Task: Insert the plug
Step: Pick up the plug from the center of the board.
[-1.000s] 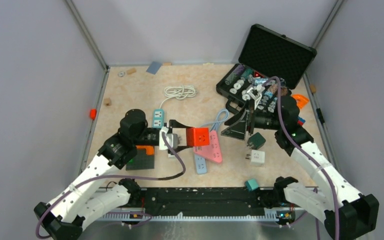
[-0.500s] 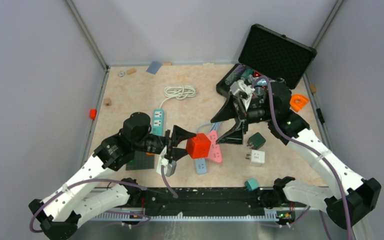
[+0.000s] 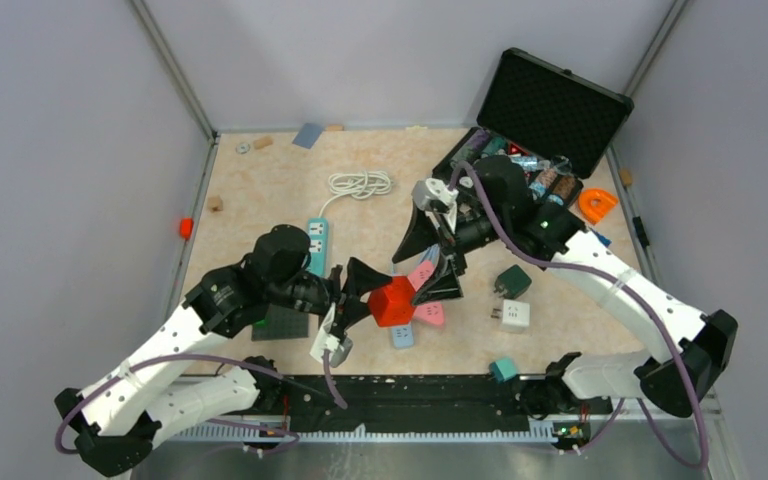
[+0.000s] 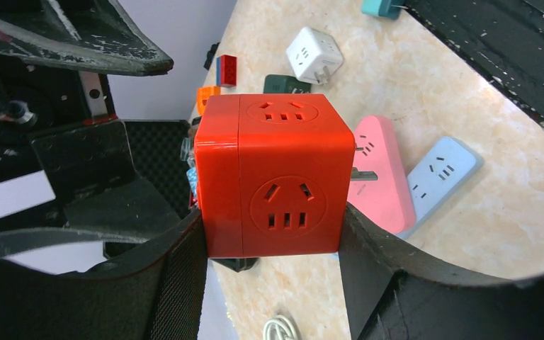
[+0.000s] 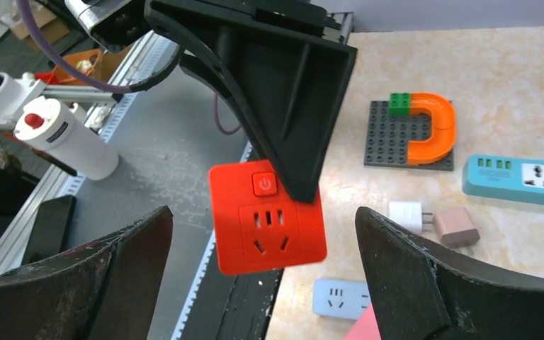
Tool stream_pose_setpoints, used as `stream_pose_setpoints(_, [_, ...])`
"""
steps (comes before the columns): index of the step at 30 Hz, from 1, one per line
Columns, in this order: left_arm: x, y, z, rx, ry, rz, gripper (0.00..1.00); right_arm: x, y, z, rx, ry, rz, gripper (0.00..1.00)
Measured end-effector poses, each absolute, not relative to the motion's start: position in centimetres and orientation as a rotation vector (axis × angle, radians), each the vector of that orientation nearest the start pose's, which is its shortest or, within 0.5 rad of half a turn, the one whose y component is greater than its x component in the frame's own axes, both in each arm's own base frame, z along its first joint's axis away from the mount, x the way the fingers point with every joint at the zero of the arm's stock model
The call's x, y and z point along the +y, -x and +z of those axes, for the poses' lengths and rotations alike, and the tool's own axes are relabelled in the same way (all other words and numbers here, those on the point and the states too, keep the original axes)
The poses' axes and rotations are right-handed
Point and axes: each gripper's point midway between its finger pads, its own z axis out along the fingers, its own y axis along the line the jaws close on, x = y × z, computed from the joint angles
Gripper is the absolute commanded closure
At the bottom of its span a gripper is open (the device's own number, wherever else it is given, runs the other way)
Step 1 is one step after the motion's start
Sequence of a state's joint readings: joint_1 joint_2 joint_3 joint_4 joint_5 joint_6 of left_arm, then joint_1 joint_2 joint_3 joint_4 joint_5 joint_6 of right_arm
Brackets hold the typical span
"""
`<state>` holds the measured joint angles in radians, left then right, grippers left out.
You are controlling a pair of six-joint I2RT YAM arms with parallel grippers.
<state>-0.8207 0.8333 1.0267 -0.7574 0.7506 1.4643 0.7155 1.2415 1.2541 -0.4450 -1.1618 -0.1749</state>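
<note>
At the near edge of the table (image 3: 260, 200) sits a small teal cube (image 3: 503, 369), with a white cube adapter (image 3: 514, 316) just beyond it. The left claw (image 4: 273, 237) is clamped on the red socket cube (image 4: 276, 163), one finger pressed to each side, holding it in the air above the pink power strip (image 4: 379, 180) and the pale blue strip (image 4: 443, 173). Facing it from the far side, the right claw (image 5: 262, 212) is spread wide with nothing between its fingers, and the cube's switch face is turned toward it. Farther back lie a teal power strip (image 3: 316, 238) and a coiled white cable (image 3: 360, 183), then the open black case (image 3: 555, 100) at the far right.
</note>
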Motion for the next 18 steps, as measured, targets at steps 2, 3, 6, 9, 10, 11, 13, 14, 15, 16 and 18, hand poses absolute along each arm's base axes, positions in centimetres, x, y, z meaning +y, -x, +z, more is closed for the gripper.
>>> stream_pose_setpoints(2, [-25.4,-11.4,28.4,0.425,-1.974,-0.391,1.00,32.0,-11.5,32.2,1.355,1.541,1.505,0.04])
stream_pose_setpoints(3, [-25.4,-11.4,28.3,0.424,-1.984,-0.391,1.00,32.3,-11.3,32.1,1.357,1.557,1.507,0.04])
stream_pose_setpoints(6, [-25.4,-11.2,27.9,0.419,-2.009,-0.392,1.00,33.2,-10.7,31.5,1.378,1.623,1.502,0.05])
stream_pose_setpoints(9, [-25.3,-11.0,27.5,0.418,-2.027,-0.391,1.00,33.9,-10.2,30.4,1.405,1.694,1.476,0.07])
stream_pose_setpoints(10, [-25.3,-10.9,27.5,0.416,-2.030,-0.391,1.00,34.1,-9.9,29.9,1.419,1.719,1.465,0.08])
stream_pose_setpoints(11, [-25.3,-10.9,27.5,0.415,-2.031,-0.391,1.00,34.2,-9.9,29.3,1.440,1.739,1.448,0.08])
stream_pose_setpoints(13, [-25.3,-10.9,27.5,0.414,-2.032,-0.390,1.00,34.2,-9.3,28.3,1.459,1.783,1.435,0.10])
stream_pose_setpoints(14, [-25.3,-10.9,27.4,0.414,-2.034,-0.390,1.00,34.2,-9.2,27.9,1.474,1.796,1.428,0.11])
stream_pose_setpoints(15, [-25.3,-10.9,27.4,0.414,-2.034,-0.390,1.00,34.2,-9.1,27.6,1.480,1.808,1.419,0.13])
stream_pose_setpoints(16, [-25.3,-10.9,27.4,0.414,-2.036,-0.389,1.00,34.1,-9.0,27.3,1.491,1.817,1.409,0.16])
stream_pose_setpoints(18, [-25.2,-10.9,27.4,0.414,-2.036,-0.387,1.00,34.1,-9.2,27.2,1.488,1.820,1.395,0.22])
